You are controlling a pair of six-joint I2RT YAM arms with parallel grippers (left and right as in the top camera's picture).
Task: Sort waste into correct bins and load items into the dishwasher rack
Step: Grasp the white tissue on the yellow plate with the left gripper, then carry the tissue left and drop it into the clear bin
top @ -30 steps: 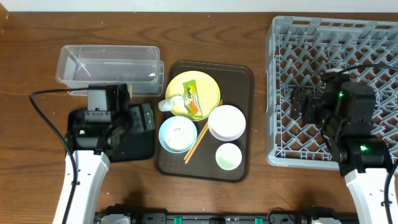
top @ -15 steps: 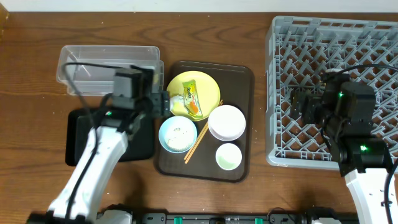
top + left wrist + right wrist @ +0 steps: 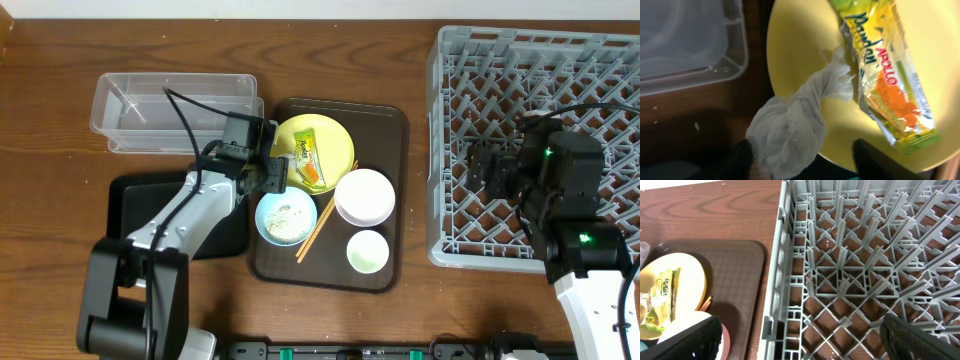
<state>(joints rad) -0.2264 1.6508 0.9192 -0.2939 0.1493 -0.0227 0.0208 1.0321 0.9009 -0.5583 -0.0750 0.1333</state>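
My left gripper (image 3: 272, 172) is open at the left rim of the yellow plate (image 3: 325, 135). In the left wrist view its fingers (image 3: 805, 162) straddle the crumpled white scrap (image 3: 790, 125), which hangs over the plate's (image 3: 800, 45) edge. The printed wrapper (image 3: 311, 160) lies on the plate and also shows in the left wrist view (image 3: 885, 80). Rice grains lie in the light blue bowl (image 3: 285, 217). My right gripper (image 3: 490, 168) hangs open and empty over the grey rack (image 3: 540, 90); the right wrist view shows it (image 3: 810, 345) above the rack's (image 3: 865, 255) left edge.
The clear tub (image 3: 170, 105) and the black tray (image 3: 125, 205) sit left of the brown serving tray (image 3: 385, 125). That serving tray holds the white-pinkish bowl (image 3: 364, 196), the small white cup (image 3: 367, 251) and the chopsticks (image 3: 322, 222).
My left arm has swung from above the black tray to the right, and its gripper is now at the plate's left rim over the white scrap. The right arm has not moved.
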